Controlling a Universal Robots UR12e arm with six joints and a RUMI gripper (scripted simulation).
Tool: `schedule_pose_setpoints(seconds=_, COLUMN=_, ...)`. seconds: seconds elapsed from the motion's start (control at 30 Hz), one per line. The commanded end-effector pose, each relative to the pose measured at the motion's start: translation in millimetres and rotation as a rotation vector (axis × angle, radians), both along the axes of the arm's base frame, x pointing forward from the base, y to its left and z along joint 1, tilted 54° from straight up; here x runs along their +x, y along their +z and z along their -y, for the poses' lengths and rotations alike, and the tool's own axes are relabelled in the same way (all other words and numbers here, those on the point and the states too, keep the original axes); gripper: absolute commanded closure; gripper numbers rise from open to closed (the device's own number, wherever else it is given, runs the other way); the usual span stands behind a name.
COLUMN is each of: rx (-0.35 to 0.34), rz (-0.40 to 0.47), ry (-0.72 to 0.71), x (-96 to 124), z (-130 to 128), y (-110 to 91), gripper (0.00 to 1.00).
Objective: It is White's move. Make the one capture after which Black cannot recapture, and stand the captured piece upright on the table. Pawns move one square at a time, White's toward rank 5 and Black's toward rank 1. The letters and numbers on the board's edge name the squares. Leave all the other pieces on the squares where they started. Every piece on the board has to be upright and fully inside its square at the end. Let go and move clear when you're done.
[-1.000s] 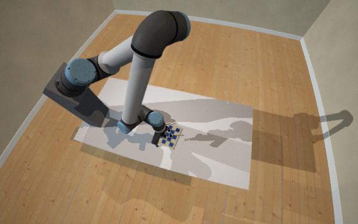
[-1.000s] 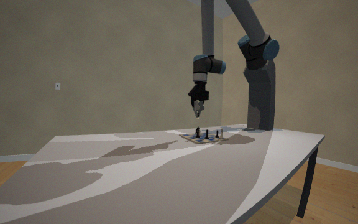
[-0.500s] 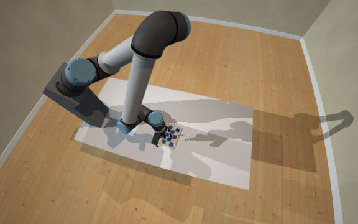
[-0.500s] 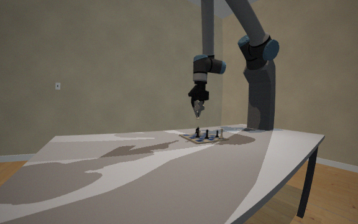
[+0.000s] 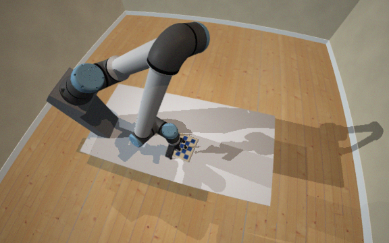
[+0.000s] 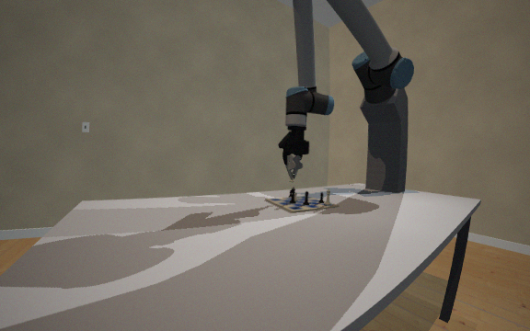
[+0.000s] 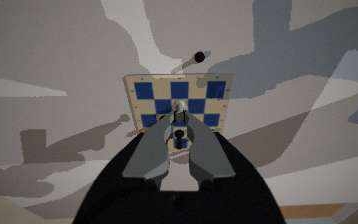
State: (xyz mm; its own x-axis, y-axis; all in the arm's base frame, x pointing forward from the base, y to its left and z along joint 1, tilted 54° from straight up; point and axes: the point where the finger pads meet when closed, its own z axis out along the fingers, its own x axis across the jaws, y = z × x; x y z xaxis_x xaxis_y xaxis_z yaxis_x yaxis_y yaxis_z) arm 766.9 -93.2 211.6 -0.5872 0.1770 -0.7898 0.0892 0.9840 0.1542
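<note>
Chessboard (image 6: 303, 205) sits on the grey table (image 6: 247, 257), arm hanging above it.
Gripper (image 7: 180, 117) is up off the board with its jaws clamped on a white piece (image 7: 180, 106); a black piece (image 7: 198, 56) stands on the table just beside the board.
</note>
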Motion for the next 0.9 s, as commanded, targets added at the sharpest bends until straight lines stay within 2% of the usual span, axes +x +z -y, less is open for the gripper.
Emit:
schedule_pose_setpoints(seconds=0.0, rx=0.000, rz=0.001, ry=0.000, x=16, z=0, y=-11, gripper=1.00)
schedule_pose_setpoints(seconds=0.23, rx=0.000, rz=0.001, ry=0.000, x=42, z=-1, y=-31, gripper=1.00)
schedule_pose_setpoints(seconds=0.43, rx=0.000, rz=0.001, ry=0.000, x=52, z=-1, y=-38, gripper=1.00)
schedule_pose_setpoints(seconds=0.87, rx=0.000, rz=0.001, ry=0.000, x=56, z=-1, y=-41, gripper=1.00)
